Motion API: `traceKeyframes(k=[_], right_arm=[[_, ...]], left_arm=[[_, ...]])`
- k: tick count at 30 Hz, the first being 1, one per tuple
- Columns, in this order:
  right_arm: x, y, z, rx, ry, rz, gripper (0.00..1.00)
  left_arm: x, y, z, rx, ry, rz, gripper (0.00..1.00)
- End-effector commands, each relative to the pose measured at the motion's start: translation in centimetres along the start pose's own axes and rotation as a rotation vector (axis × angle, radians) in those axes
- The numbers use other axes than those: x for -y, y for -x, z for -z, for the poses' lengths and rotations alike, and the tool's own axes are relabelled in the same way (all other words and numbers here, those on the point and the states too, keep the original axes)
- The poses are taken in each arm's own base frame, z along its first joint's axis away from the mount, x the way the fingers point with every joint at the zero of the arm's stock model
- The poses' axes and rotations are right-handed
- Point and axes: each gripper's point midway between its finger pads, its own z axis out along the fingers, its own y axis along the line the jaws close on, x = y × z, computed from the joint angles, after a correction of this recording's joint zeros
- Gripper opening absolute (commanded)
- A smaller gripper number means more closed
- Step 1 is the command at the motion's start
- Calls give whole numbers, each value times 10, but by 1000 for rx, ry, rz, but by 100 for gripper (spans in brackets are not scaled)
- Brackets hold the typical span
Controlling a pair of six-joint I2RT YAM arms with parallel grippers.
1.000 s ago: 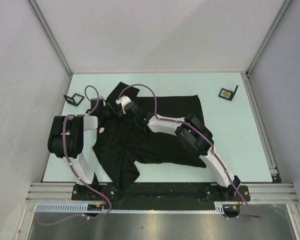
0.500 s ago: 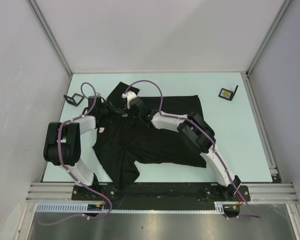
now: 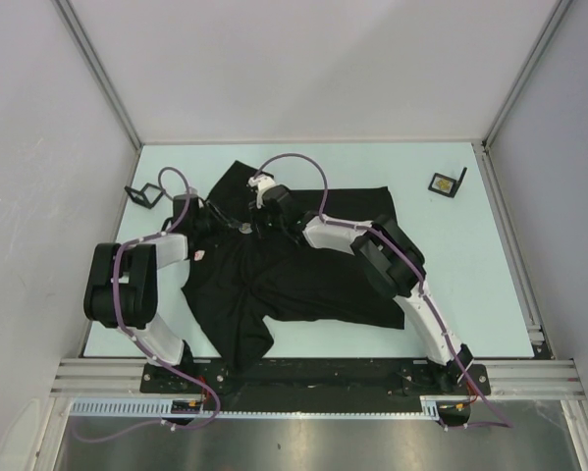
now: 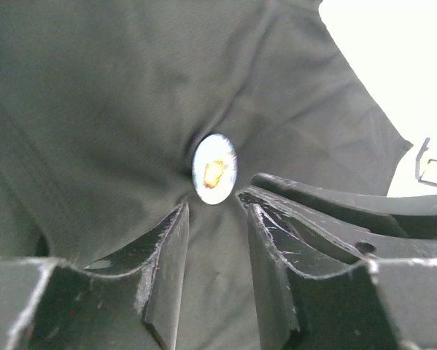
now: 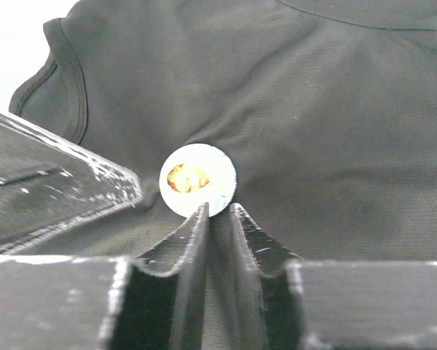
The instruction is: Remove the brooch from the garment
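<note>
Framing brooch [image 5: 198, 179] on garment [image 5: 335, 109] close-up, right wrist; overhead shows speck.

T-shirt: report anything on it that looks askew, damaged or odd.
No damage shows. The T-shirt lies rumpled and skewed on the table, and its cloth is pulled into tight creases radiating from the round white brooch pinned to it.

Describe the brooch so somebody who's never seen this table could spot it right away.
Find the black T-shirt spread across the pale table. Toward its far left part sits the brooch. It is a small round white disc with a yellow-brown centre mark, the only round pale thing on the dark fabric.
</note>
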Motion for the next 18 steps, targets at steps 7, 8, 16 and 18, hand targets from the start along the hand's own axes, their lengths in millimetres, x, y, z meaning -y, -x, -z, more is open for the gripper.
traceKeyframes(k=[7,8,16,18], right_arm=[[-23,31,1,42,-89,203,36],[-22,29,0,34,-96,211,36],[-24,20,-11,0,-149,300,50],[-24,14,-13,-20,-155,310,51]], left_arm=[[-25,-17,9,48,31,48,26],[-26,-17,10,51,34,54,25],[-38,-28,14,40,52,52,24],[-38,-29,15,41,46,52,24]])
